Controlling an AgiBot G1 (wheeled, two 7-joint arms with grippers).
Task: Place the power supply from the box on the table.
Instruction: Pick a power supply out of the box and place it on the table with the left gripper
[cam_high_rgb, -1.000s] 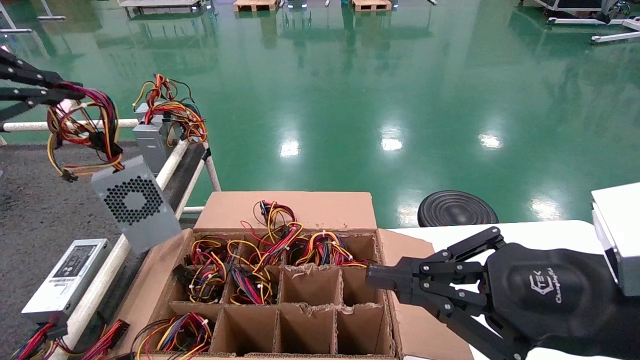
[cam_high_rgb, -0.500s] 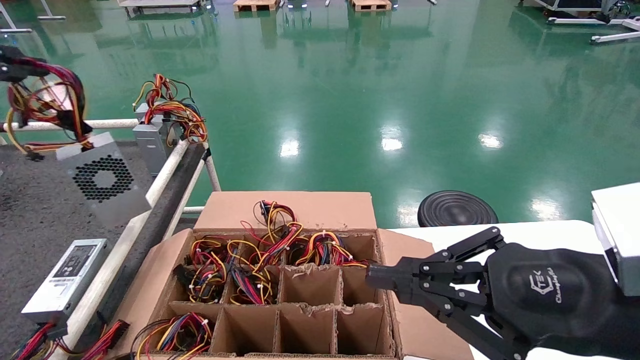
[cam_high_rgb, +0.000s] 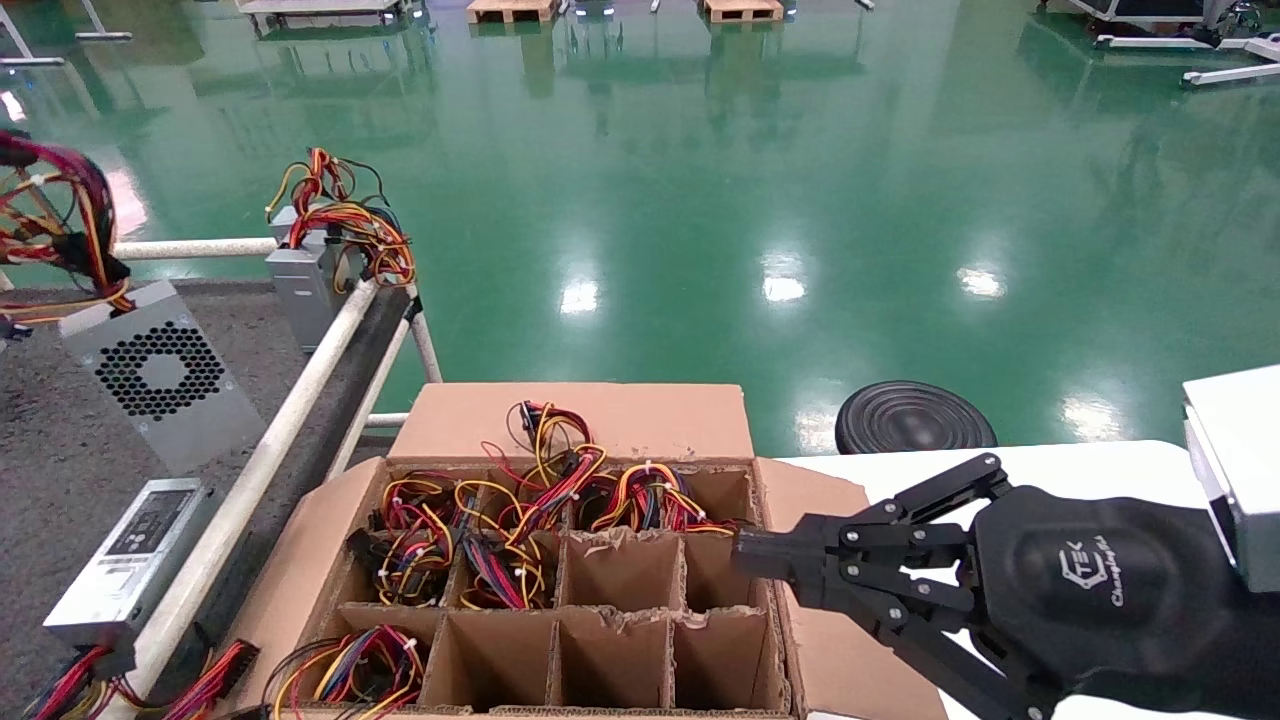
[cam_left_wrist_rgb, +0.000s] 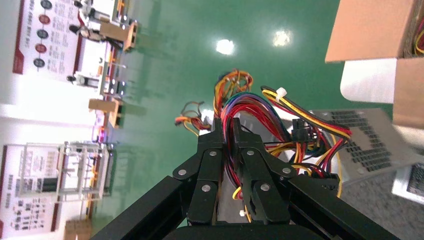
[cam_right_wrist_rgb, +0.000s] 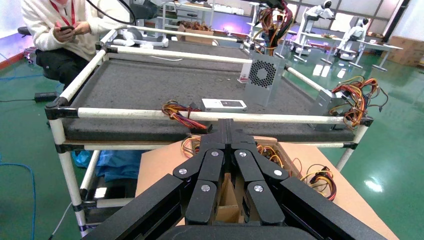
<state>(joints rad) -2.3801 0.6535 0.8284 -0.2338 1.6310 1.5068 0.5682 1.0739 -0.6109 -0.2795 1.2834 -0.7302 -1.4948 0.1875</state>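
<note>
The power supply (cam_high_rgb: 160, 375), a grey metal unit with a honeycomb fan grille, hangs tilted over the dark speckled table (cam_high_rgb: 60, 450). I cannot tell whether it touches the surface. Its red-yellow-black wire bundle (cam_high_rgb: 60, 220) runs up past the head view's left edge. In the left wrist view my left gripper (cam_left_wrist_rgb: 226, 125) is shut on that wire bundle (cam_left_wrist_rgb: 250, 102), with the power supply (cam_left_wrist_rgb: 360, 145) dangling beyond. The brown box (cam_high_rgb: 620, 420) with cardboard dividers sits in front of me. My right gripper (cam_high_rgb: 745, 555) is shut and empty, parked over the box's right edge.
A slim silver unit with a dark label (cam_high_rgb: 130, 560) lies on the table near the white rail (cam_high_rgb: 300, 385). Another grey unit topped with wires (cam_high_rgb: 305, 275) stands at the table's far corner. Wired units (cam_high_rgb: 450, 540) fill several box cells. A person (cam_right_wrist_rgb: 65, 30) crouches beyond the table.
The left gripper has carried the power supply leftward, from above the rail to over the table, and the gripper has gone out of the head view. The right arm has not moved.
</note>
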